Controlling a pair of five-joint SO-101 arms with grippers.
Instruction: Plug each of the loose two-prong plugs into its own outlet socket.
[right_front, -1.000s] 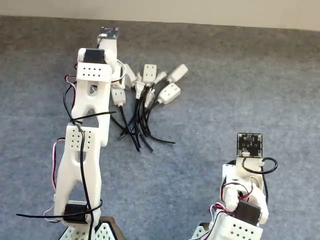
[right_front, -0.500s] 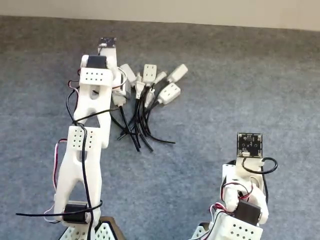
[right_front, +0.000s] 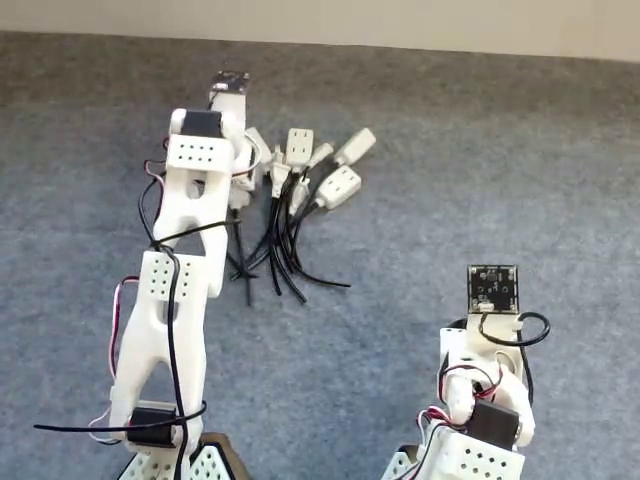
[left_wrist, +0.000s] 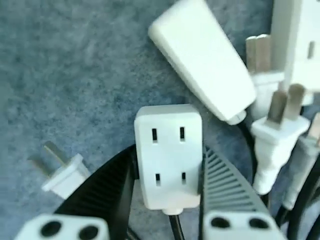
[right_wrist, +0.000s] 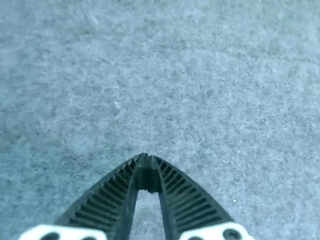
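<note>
Sockets and plugs (right_front: 305, 165) lie heaped with their black cords (right_front: 278, 262) toward the far left of the grey carpeted surface (right_front: 450, 180), under the outstretched left arm (right_front: 190, 200). The left pincer (left_wrist: 168, 172) is clamped on a white outlet socket (left_wrist: 168, 135), one finger pressed to each side, with its slotted face turned up to the wrist camera and every slot bare. A loose two-prong plug (left_wrist: 62, 172) lies just beside it on the carpet, and a second plug (left_wrist: 277, 132) crowds in on the other side next to a tapered white connector (left_wrist: 202, 60). The right arm (right_front: 490, 340) sits well apart at the near edge, with the right pincer (right_wrist: 146, 160) drawn together on nothing above plain carpet.

No plug can be seen seated in any socket, so the job looks barely begun: one socket is in hand and every pairing is left to make. The heap is tight and the cords cross one another, leaving little slack there. It also lies near the far rim, where the carpet meets a pale strip (right_front: 400, 22). Between the heap and the right arm the carpet offers broad room for mating parts.
</note>
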